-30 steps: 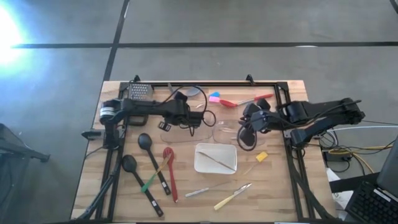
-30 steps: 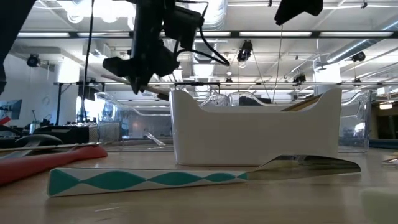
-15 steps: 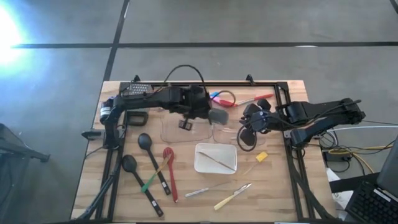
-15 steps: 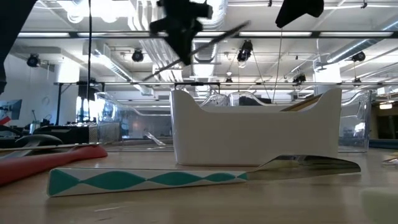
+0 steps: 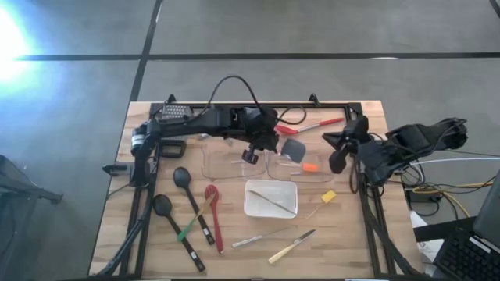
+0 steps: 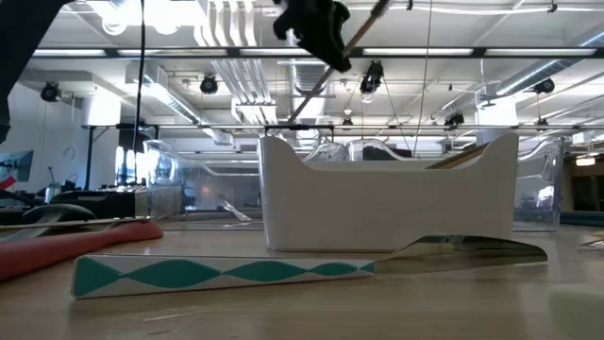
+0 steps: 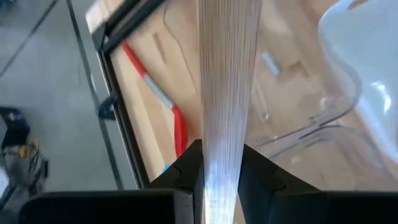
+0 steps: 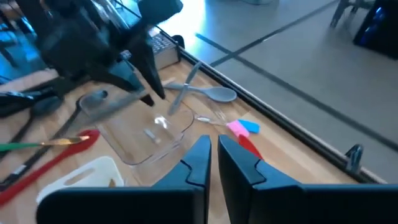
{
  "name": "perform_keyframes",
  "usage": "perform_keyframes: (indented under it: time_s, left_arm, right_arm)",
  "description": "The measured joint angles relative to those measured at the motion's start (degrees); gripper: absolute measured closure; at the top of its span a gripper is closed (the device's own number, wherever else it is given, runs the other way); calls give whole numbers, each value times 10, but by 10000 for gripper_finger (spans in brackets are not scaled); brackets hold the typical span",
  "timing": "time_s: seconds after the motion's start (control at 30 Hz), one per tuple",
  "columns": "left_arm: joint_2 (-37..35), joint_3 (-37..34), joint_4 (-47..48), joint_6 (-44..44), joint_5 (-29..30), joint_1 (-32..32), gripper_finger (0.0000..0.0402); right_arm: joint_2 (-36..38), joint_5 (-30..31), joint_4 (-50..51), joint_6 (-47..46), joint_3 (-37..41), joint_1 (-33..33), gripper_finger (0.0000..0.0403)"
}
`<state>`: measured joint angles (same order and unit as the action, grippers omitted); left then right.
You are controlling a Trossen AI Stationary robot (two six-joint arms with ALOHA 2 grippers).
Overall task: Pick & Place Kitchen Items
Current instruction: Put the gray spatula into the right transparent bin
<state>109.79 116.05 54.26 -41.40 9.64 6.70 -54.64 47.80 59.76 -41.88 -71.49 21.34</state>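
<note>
Teal-patterned knife (image 6: 226, 274) lying on the table just before the white tray (image 5: 251, 204), left gripper (image 5: 269, 140) clamping a grey spatula (image 5: 293, 150) over the clear bins (image 5: 226, 165), right gripper (image 5: 337, 152) closing empty beside them

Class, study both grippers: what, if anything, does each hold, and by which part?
The left gripper clamps the grey spatula by its handle, blade hanging over the clear bins. The right gripper is shut and holds nothing.
</note>
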Motion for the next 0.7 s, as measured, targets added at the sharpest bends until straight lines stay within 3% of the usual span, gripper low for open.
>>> perform_keyframes:
  time_s: [0.1,0.17,0.3,0.53,0.7]
  left_arm:
    - [3,-1,12,21,10,0,333]
    - [-3,-1,-5,49,-17,0,333]
    - [-22,-1,-54,93,-116,12,333]
    - [-31,-1,-122,143,-250,27,333]
    - [-34,-1,-159,145,-365,26,333]
  right_arm:
    - [10,2,-8,-11,27,8,380]
    - [11,14,-38,1,55,13,381]
    - [9,38,-164,81,120,17,380]
    - [4,30,-466,258,239,18,380]
    - [1,-11,-551,295,276,18,380]
